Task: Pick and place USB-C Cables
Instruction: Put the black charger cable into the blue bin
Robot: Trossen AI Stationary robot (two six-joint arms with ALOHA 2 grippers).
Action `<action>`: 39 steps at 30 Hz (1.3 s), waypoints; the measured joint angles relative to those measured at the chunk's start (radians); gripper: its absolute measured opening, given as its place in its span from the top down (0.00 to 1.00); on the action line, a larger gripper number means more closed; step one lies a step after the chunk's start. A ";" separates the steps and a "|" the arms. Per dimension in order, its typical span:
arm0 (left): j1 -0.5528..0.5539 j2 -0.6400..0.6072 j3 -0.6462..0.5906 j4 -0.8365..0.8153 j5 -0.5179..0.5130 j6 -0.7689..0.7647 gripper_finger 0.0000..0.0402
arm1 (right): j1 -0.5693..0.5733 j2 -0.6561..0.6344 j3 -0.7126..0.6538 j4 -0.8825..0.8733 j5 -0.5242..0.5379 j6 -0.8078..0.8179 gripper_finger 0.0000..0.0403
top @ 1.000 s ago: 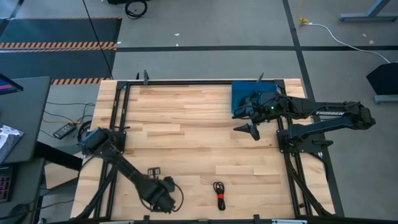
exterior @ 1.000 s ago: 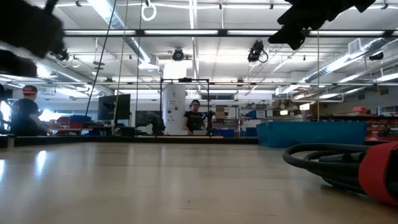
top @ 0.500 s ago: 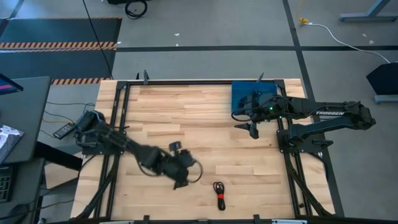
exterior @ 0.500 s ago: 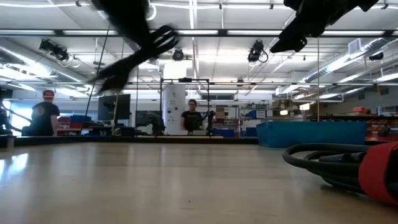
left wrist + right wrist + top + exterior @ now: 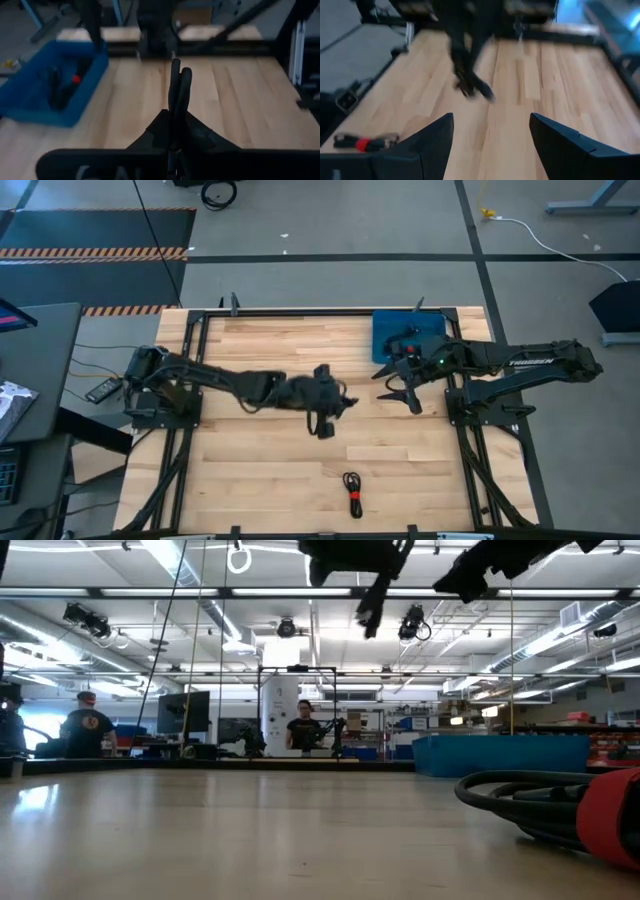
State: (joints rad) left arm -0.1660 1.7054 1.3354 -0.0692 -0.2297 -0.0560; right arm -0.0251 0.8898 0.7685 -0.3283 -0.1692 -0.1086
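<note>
One USB-C cable (image 5: 352, 493), a black coil with a red tie band, lies flat on the wood near the table's near edge. It also shows in the low view (image 5: 560, 810) and the right wrist view (image 5: 362, 143). More dark coils (image 5: 62, 85) lie in the blue tray (image 5: 405, 330), one with a red spot. My left gripper (image 5: 345, 402) hovers over the table's middle, pointing right, shut (image 5: 178, 75). A black cable shows between its fingers. My right gripper (image 5: 398, 388) hovers open (image 5: 490, 135) just on the near side of the tray.
The blue tray (image 5: 50, 85) sits at the far right of the table (image 5: 270, 360), beside the right arm's base. Black frame rails run along the left and right edges. Bare wood lies between the two grippers and around the loose cable. People stand in the room beyond.
My left arm has swung fast from the near left corner, rising and reaching out to the table's middle, toward the tray and the right gripper. The cable on the table has stayed where it was.
</note>
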 joint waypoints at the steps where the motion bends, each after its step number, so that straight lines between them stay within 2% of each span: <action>1: 0.017 0.000 0.000 0.019 0.021 0.013 0.94 | 0.005 0.000 0.000 0.029 0.001 0.000 0.34; 9: 0.101 0.008 0.000 0.077 0.127 0.039 0.94 | 0.028 0.016 0.000 0.206 0.055 -0.025 0.38; 18: 0.118 0.008 0.000 0.097 0.133 0.076 0.94 | 0.029 0.140 0.000 0.291 0.067 -0.026 0.39; 25: 0.119 0.008 0.000 0.088 0.131 0.079 0.92 | 0.029 0.164 0.000 0.346 0.078 -0.026 0.43; 29: 0.120 0.008 0.000 0.079 0.128 0.079 0.92 | 0.031 0.163 0.000 0.334 0.136 -0.044 0.56; 31: 0.120 0.009 0.000 0.078 0.126 0.079 0.91 | 0.031 0.163 0.000 0.317 0.151 -0.057 0.68; 34: 0.122 0.009 0.000 0.077 0.117 0.077 0.90 | 0.031 0.163 0.000 0.304 0.154 -0.075 0.91; 35: 0.121 0.009 0.000 0.076 0.108 0.075 0.89 | 0.031 0.163 0.000 0.299 0.154 -0.082 0.94; 39: 0.120 0.010 0.000 0.070 0.069 0.075 0.80 | 0.030 0.163 0.001 0.268 0.185 -0.086 0.96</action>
State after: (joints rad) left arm -0.0460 1.7150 1.3354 0.0006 -0.1609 0.0194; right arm 0.0052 1.0523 0.7699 -0.0603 0.0159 -0.1947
